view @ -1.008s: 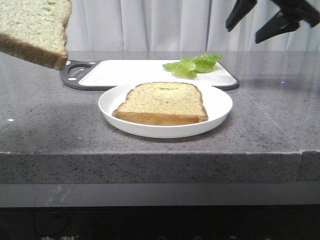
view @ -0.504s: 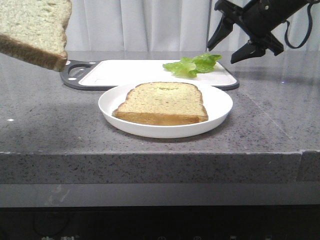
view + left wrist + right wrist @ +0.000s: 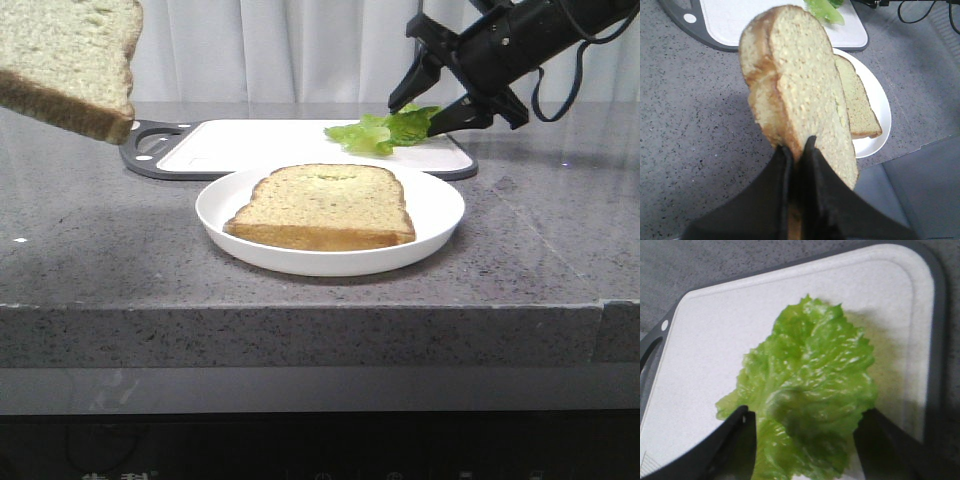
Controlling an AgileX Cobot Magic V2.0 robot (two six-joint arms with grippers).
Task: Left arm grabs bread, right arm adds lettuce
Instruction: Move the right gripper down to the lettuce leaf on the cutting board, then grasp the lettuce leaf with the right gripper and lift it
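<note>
Holding the bread [image 3: 68, 62] aloft over the bench's [image 3: 120, 270] left edge, your left hand [image 3: 796, 150] is staying clamped on its crust. Mid-bench, the thinner slice [image 3: 325, 205] is waiting on the plate [image 3: 440, 215]. Toward the far right corner, your right hand [image 3: 428, 103] has been dropping; now it is straddling the lettuce [image 3: 807, 400] on the cutting board [image 3: 250, 140], fingers apart, so closing looks next.

Bread [image 3: 800, 85] aloft; lettuce [image 3: 805, 400] flat.
</note>
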